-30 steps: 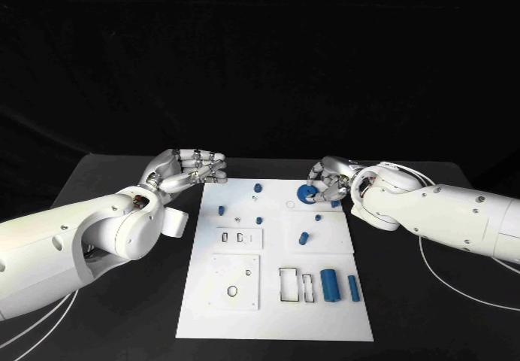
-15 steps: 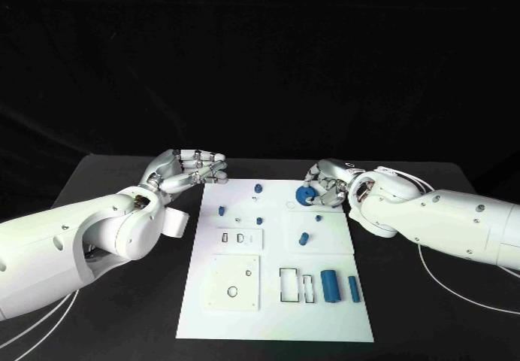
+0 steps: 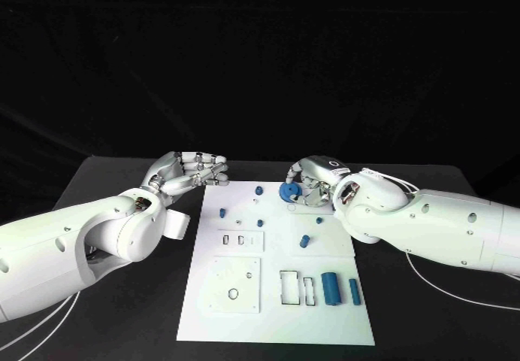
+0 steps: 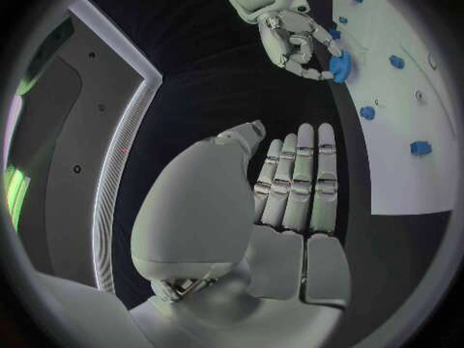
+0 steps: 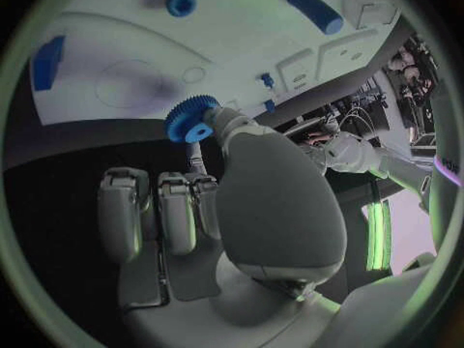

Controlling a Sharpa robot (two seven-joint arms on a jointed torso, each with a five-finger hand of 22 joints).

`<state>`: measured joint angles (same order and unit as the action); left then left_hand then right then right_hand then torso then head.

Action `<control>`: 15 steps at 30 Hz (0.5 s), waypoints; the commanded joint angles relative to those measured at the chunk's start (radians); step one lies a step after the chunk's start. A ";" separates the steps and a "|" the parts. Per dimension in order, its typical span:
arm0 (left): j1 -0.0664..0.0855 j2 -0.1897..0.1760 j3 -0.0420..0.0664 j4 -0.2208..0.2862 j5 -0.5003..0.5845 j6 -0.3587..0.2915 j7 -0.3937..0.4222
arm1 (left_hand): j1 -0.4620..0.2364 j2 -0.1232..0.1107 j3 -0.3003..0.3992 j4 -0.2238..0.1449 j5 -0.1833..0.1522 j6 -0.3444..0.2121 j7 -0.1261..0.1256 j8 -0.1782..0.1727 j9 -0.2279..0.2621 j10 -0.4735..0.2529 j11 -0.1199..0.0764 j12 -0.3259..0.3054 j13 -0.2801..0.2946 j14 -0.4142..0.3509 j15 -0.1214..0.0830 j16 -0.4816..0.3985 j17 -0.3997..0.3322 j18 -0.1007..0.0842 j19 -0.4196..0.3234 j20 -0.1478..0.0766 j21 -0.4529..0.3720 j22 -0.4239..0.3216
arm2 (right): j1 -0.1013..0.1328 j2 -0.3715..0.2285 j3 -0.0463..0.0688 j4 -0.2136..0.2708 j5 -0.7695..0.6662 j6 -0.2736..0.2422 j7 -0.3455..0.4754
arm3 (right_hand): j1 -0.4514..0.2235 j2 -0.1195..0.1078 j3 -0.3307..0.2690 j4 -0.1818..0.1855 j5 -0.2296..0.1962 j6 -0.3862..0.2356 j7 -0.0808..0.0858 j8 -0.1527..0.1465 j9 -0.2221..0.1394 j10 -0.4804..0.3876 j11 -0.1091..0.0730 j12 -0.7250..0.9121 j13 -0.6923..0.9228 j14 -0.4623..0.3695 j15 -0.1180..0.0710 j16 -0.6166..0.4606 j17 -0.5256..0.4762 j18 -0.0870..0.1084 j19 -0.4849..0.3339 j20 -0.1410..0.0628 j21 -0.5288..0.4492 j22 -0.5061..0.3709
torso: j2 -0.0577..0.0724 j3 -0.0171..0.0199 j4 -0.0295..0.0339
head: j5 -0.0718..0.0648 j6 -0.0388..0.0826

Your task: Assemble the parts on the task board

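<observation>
R robot hand (image 3: 311, 183) pinches a blue gear (image 3: 288, 192) between thumb and fingertips, other fingers loosely curled; right wrist view shows the same gear (image 5: 190, 119) at the tips, toothed rim and centre hole visible, held clear above the task board (image 3: 276, 316). Gear sits at the far end of the board, near the middle of its width, just beside a small blue peg (image 3: 258, 189). Can't tell which seat it's meant for; a faint round outline (image 5: 128, 84) shows on the board under the hand, poss. the target.

L robot hand (image 3: 193, 172) holds nothing, fingers held out nearly straight together, hovering off the board's far left corner over the bench (image 3: 119, 173), well apart from the gear.

Progress, judging from layout: early-to-mid. Several small blue pegs stand at the far half of the board, one blue piece (image 3: 304, 241) lies mid-board. Two blue bars, wide one (image 3: 329, 288) and a thinner one (image 3: 355, 290), lie loose near the right edge beside open rectangular slots (image 3: 289, 285), so those look unplaced. Gear placement not yet done; bars and maybe more left after it.
</observation>
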<state>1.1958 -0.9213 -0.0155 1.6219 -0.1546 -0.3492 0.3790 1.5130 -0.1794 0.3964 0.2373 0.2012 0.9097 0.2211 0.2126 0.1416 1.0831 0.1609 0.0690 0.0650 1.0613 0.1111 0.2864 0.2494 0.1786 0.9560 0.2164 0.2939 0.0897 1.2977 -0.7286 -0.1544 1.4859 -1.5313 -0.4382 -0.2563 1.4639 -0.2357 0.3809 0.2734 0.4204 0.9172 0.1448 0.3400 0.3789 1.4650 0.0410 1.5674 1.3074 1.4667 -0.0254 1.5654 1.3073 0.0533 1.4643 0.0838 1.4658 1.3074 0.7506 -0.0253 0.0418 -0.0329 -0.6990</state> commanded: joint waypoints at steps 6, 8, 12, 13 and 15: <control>0.001 0.004 0.001 0.000 0.003 0.020 0.004 | -0.001 -0.005 0.004 -0.001 -0.006 -0.003 0.006 -0.006 -0.002 0.001 0.007 -0.006 -0.001 -0.005 0.004 -0.003 0.001 0.004 0.002 0.004 0.000 -0.001 | -0.002 0.061 0.000 0.011 -0.187 -0.038 -0.098 | -0.014 -0.004 0.018 0.000 0.002 0.064 -0.030 -0.006 0.008 0.106 -0.006 0.003 0.263 0.103 -0.005 0.004 0.256 -0.019 0.022 -0.006 0.003 0.146 | 0.003 -0.0010 0.0002 | 0.011 -0.002; 0.001 0.005 0.001 0.001 0.003 0.020 0.004 | -0.001 -0.005 0.004 -0.001 -0.006 -0.003 0.006 -0.006 -0.002 0.001 0.007 -0.006 -0.001 -0.005 0.004 -0.003 0.001 0.004 0.002 0.004 0.000 -0.001 | -0.004 0.081 0.000 0.003 -0.194 -0.040 -0.101 | -0.014 -0.004 0.018 0.000 0.002 0.064 -0.030 -0.006 0.008 0.106 -0.006 0.003 0.263 0.103 -0.005 0.004 0.256 -0.019 0.022 -0.006 0.003 0.146 | 0.004 -0.0013 0.0006 | 0.013 -0.003; 0.001 0.006 0.001 0.001 0.003 0.021 0.004 | -0.001 -0.005 0.004 -0.001 -0.006 -0.003 0.006 -0.006 -0.002 0.001 0.007 -0.006 -0.001 -0.005 0.004 -0.003 0.001 0.004 0.002 0.004 0.000 -0.001 | -0.011 0.112 -0.001 -0.014 -0.200 -0.043 -0.103 | -0.014 -0.004 0.018 0.000 0.002 0.064 -0.030 -0.006 0.008 0.106 -0.006 0.003 0.263 0.103 -0.005 0.004 0.256 -0.019 0.022 -0.006 0.003 0.146 | 0.005 -0.0003 0.0009 | 0.015 -0.003; 0.001 0.007 0.001 0.001 0.003 0.021 0.004 | -0.001 -0.005 0.004 -0.001 -0.006 -0.003 0.006 -0.006 -0.002 0.001 0.007 -0.006 -0.001 -0.005 0.004 -0.003 0.001 0.004 0.002 0.004 0.000 -0.001 | -0.013 0.122 -0.001 -0.020 -0.201 -0.043 -0.103 | -0.015 -0.005 0.021 -0.001 0.002 0.064 -0.030 -0.006 0.008 0.106 -0.006 0.003 0.263 0.103 -0.005 0.004 0.256 -0.019 0.022 -0.006 0.002 0.145 | 0.006 -0.0007 0.0020 | 0.014 -0.003; 0.001 0.008 0.001 0.001 0.003 0.021 0.004 | -0.001 -0.005 0.004 -0.001 -0.006 -0.003 0.006 -0.006 -0.002 0.001 0.007 -0.006 -0.001 -0.005 0.004 -0.003 0.001 0.004 0.002 0.004 0.000 -0.001 | -0.018 0.139 -0.002 -0.031 -0.202 -0.043 -0.102 | -0.015 -0.005 0.021 -0.001 0.002 0.064 -0.030 -0.006 0.008 0.106 -0.006 0.003 0.263 0.103 -0.005 0.004 0.256 -0.019 0.022 -0.006 0.002 0.145 | 0.007 -0.0009 0.0033 | 0.012 -0.003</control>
<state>1.1958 -0.9159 -0.0156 1.6209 -0.1545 -0.3465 0.3781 1.5130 -0.1794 0.3963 0.2373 0.2012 0.9097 0.2211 0.2126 0.1407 1.0831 0.1608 0.0690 0.0650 1.0613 0.1111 0.2864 0.2492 0.1785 0.9560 0.2164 0.2939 0.0898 1.2822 -0.5973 -0.1559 1.4612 -1.6895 -0.4702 -0.3371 1.4562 -0.2437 0.3943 0.2729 0.4203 0.9173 0.1448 0.3277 0.3783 1.4650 0.0411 1.5674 1.3073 1.4666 -0.0253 1.5654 1.3081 0.0534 1.4643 0.0839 1.4657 1.3081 0.7553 -0.0263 0.0432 -0.0191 -0.7020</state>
